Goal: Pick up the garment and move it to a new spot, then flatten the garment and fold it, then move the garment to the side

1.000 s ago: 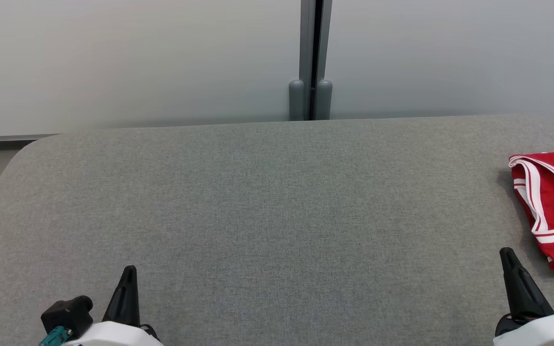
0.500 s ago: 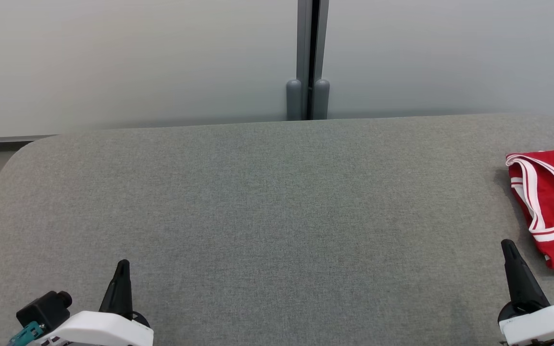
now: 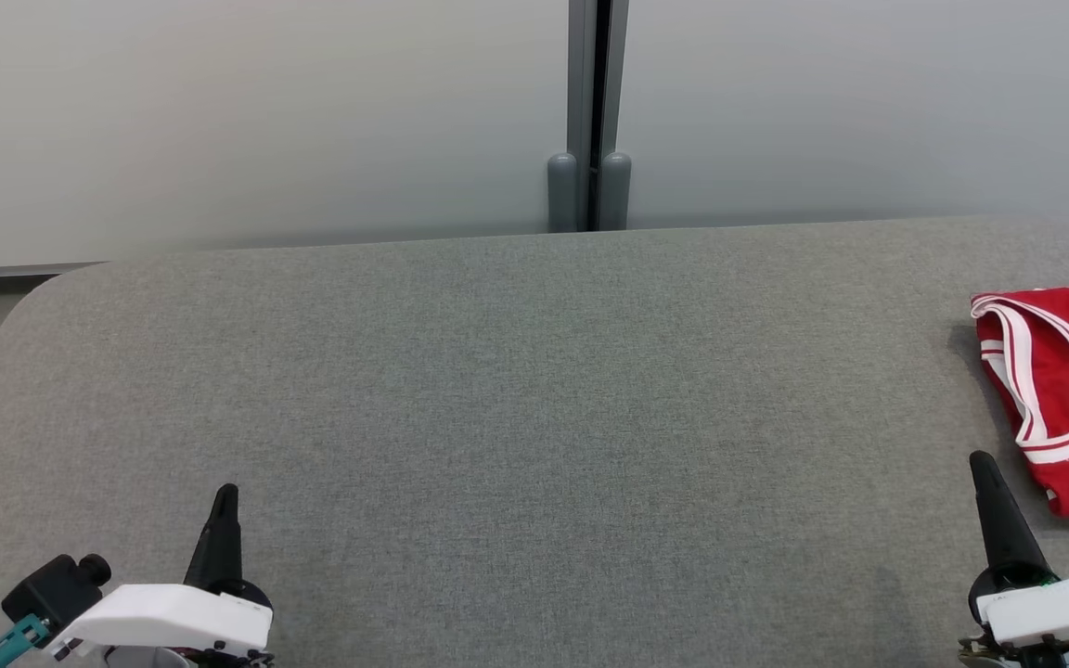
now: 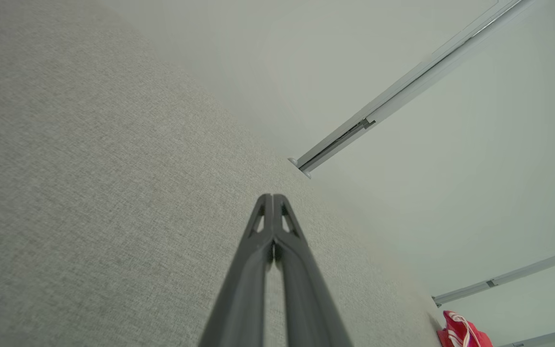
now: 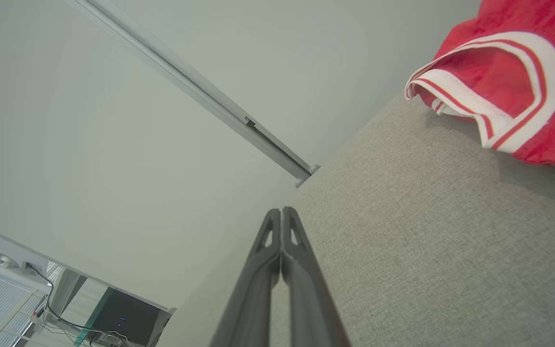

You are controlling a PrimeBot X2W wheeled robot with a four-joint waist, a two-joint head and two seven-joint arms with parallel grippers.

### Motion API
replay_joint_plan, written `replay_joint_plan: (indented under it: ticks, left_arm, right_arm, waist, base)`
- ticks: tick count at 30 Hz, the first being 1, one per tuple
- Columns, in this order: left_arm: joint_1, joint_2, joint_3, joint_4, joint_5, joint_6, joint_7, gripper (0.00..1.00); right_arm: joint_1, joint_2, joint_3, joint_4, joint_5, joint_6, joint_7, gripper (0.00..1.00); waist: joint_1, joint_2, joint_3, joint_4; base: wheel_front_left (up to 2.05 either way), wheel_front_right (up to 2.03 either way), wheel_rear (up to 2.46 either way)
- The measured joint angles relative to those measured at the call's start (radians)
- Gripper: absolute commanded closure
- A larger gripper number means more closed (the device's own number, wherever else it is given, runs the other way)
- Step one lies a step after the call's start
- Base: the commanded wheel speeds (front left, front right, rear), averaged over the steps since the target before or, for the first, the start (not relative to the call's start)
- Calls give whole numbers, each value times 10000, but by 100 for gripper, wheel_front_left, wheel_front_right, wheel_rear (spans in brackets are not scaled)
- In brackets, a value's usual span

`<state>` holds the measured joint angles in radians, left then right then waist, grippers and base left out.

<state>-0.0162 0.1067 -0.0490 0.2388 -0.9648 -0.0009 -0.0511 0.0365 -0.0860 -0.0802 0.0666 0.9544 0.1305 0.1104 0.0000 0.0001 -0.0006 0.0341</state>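
The garment (image 3: 1068, 399) is red with white-and-red striped trim, lying folded at the right edge of the grey fabric table (image 3: 516, 399); part of it runs out of the head view. It also appears in the right wrist view as the garment (image 5: 508, 91) at upper right, and tiny in the left wrist view as the garment (image 4: 463, 332). My right gripper (image 3: 982, 461) is shut and empty, just left of and nearer than the garment. My left gripper (image 3: 225, 492) is shut and empty at the lower left. Both wrist views show the fingers pressed together: left gripper (image 4: 272, 196), right gripper (image 5: 281, 210).
A pale partition wall with a grey vertical post (image 3: 588, 121) stands behind the table's far edge. The table's rounded left corner (image 3: 43, 288) drops off to the floor. Desk equipment (image 5: 113, 320) shows low in the right wrist view.
Both grippers have moved slightly up in the head view, the left one also moving left. The whole picture has shifted slightly, so the camera moved. The garment lies where it was.
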Motion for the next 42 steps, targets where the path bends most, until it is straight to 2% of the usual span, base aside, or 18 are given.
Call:
replay_joint_plan:
  ticks: [42]
  left_arm:
    - [-529,-353,993,36,-3946,-784,1022,100]
  right_arm:
    - [-837,221,-188,1108,3988,0,0,100]
  waist:
    - [0,0,20,-181]
  base:
    - [0,0,0]
